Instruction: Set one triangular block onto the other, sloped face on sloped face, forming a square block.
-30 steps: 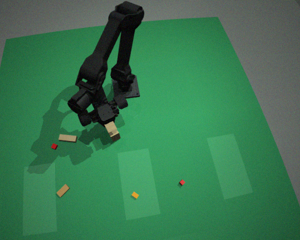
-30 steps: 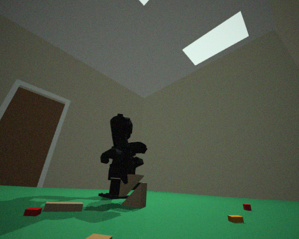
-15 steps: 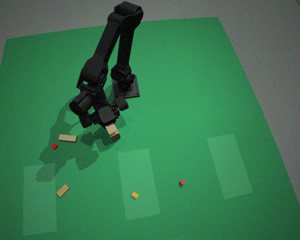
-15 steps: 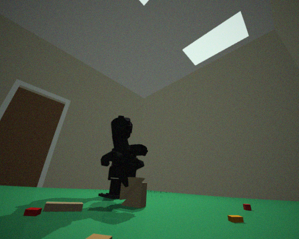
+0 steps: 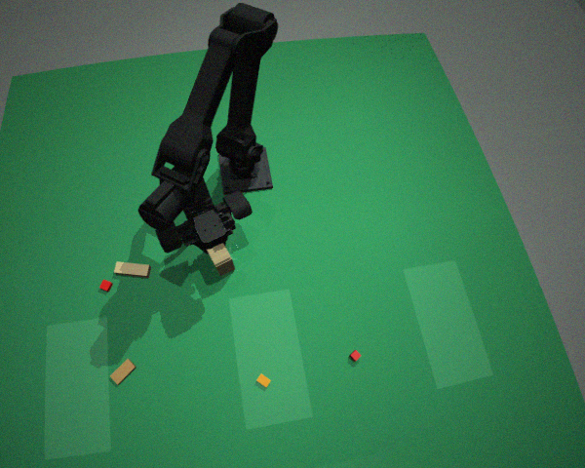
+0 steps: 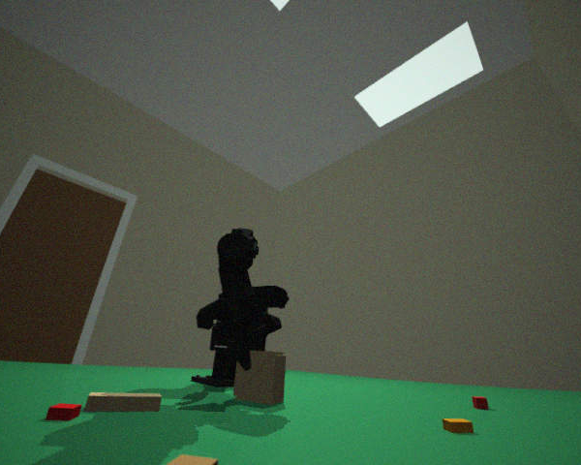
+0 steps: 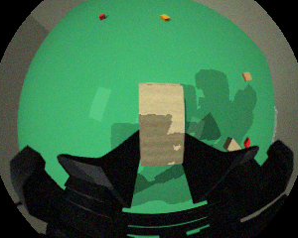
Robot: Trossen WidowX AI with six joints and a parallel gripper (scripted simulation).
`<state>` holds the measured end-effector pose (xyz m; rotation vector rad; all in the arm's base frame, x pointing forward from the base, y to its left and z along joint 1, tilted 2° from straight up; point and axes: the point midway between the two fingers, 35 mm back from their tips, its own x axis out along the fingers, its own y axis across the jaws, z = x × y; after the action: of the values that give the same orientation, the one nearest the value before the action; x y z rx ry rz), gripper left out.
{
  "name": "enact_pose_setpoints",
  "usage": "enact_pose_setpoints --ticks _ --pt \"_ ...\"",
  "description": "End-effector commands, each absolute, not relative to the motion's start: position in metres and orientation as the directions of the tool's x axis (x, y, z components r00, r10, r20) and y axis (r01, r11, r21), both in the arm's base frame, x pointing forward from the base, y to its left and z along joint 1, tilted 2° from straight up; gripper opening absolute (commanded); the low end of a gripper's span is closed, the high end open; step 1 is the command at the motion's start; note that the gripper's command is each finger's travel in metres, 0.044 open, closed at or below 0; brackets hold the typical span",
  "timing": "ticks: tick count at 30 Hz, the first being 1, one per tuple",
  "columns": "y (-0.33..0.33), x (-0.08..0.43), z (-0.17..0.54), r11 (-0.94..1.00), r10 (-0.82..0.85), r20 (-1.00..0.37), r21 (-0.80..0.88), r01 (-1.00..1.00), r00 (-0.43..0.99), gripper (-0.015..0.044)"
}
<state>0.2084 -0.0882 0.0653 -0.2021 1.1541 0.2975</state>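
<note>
The upper triangular block [image 5: 218,253] [image 6: 255,364] [image 7: 161,129] is pale wood, with its flat face up. My gripper [image 7: 159,133] is shut on it, one finger on each side. The lower triangular block [image 5: 225,266] [image 6: 271,391] stands on the green table [image 5: 358,201], its upright face away from the arm. In the exterior view the two outlines meet as one nearly square block, with no clear gap between the sloped faces. A thin line shows along its top edge at the lower block's side. The lower block is almost wholly hidden in the wrist view.
A wooden bar [image 5: 132,269] [image 6: 125,401] and a red cube [image 5: 105,285] [image 6: 63,412] lie to one side of the blocks. Farther out are another wooden piece [image 5: 123,371] [image 7: 246,76], an orange piece [image 5: 263,380] [image 6: 457,426] and a second red cube [image 5: 355,355] [image 6: 479,402].
</note>
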Motion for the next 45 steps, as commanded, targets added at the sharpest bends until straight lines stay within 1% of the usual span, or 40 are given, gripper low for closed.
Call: enact_pose_setpoints --ticks 1,42,45 --pt "-0.0881 0.2089 0.0625 0.945 0.124 -0.92 -0.005 -0.328 0.371 0.0" --pt "-0.0874 0.2096 0.0605 0.945 0.121 -0.921 -0.006 -0.326 0.369 0.0" --pt "-0.0868 0.2094 0.0606 0.943 0.127 -0.92 -0.005 -0.333 0.371 0.0079"
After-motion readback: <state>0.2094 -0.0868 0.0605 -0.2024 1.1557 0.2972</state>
